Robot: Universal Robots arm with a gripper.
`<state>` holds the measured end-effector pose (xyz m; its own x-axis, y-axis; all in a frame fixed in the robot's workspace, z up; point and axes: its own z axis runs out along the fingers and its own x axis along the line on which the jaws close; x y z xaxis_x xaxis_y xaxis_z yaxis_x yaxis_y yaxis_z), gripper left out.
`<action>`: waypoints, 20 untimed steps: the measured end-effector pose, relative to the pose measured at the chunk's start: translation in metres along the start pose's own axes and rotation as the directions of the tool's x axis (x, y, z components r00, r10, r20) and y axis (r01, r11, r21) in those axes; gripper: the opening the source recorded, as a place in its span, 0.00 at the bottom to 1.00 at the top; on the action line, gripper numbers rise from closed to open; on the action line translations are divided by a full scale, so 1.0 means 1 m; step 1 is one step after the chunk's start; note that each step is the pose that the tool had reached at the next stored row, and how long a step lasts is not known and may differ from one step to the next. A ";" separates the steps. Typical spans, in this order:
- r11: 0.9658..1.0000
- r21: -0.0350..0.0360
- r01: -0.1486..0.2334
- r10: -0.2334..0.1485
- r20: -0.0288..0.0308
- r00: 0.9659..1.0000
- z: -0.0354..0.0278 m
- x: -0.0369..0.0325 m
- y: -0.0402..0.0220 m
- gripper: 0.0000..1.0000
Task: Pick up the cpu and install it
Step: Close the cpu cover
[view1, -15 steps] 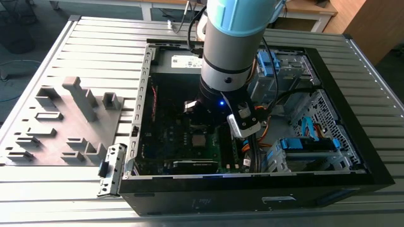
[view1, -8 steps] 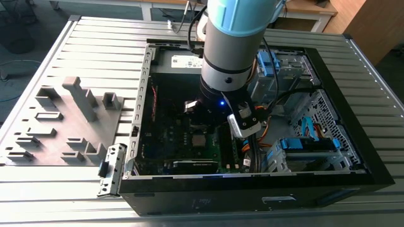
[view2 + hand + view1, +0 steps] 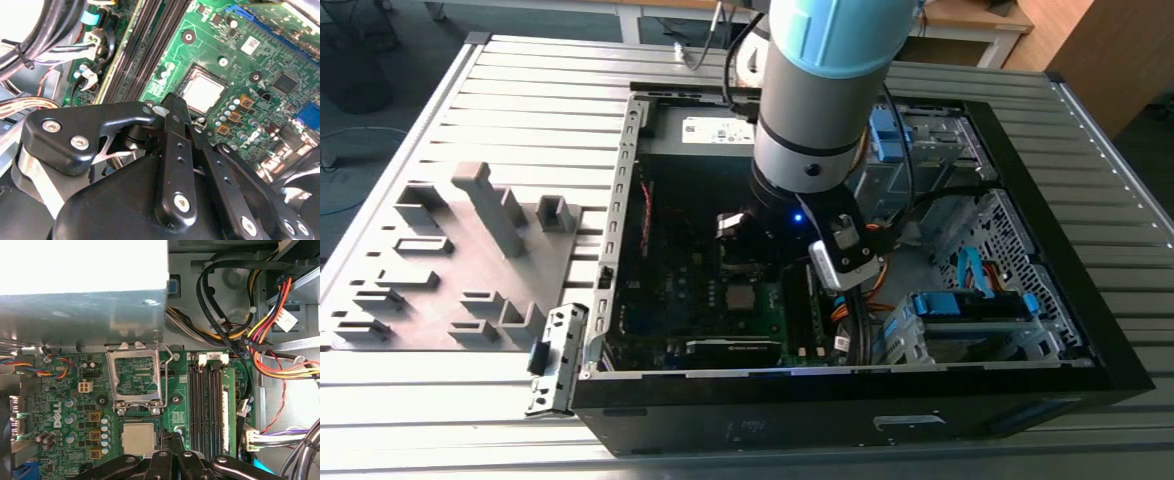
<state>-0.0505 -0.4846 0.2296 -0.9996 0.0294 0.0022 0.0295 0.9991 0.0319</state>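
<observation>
Pincer (image 3: pixel 172 436) closed narrow, empty, tips just beside the cpu (image 3: pixel 137 438), which lies flat in its socket, bracket (image 3: pixel 137 376) beyond swung open to admit it.

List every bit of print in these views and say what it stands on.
Sticker on the power supply: too small to read.
Label on the motherboard: blurred, unreadable.
White logo lettering on the motherboard: a brand mark, not quoted.
Face of the cpu: no readable marking.
</observation>
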 end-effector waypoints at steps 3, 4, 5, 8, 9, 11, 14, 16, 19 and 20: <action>1.000 0.000 0.016 -0.016 -0.001 1.000 0.0008 -0.0021 0.0001 0.11; 1.000 0.000 0.024 -0.024 -0.001 1.000 0.0010 -0.0025 0.0001 0.11; 0.999 -0.001 0.035 -0.035 -0.001 0.999 0.0013 -0.0026 0.0001 0.11; 0.997 -0.002 0.076 -0.076 -0.002 0.997 0.0021 -0.0028 0.0001 0.11; 0.996 -0.003 0.091 -0.091 -0.003 0.996 0.0023 -0.0028 0.0001 0.11; 0.993 -0.003 0.122 -0.122 -0.004 0.993 0.0025 -0.0028 0.0001 0.11; 0.985 -0.004 0.171 -0.171 -0.005 0.985 0.0028 -0.0028 0.0001 0.11; 0.981 -0.004 0.196 -0.196 -0.006 0.981 0.0028 -0.0028 0.0001 0.11; 0.980 -0.005 0.197 -0.197 -0.006 0.980 0.0029 -0.0028 0.0001 0.11; 0.980 -0.005 0.197 -0.197 -0.006 0.980 0.0029 -0.0028 0.0001 0.11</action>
<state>-0.0477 -0.4845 0.2267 -0.9857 -0.1685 0.0020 -0.1683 0.9851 0.0363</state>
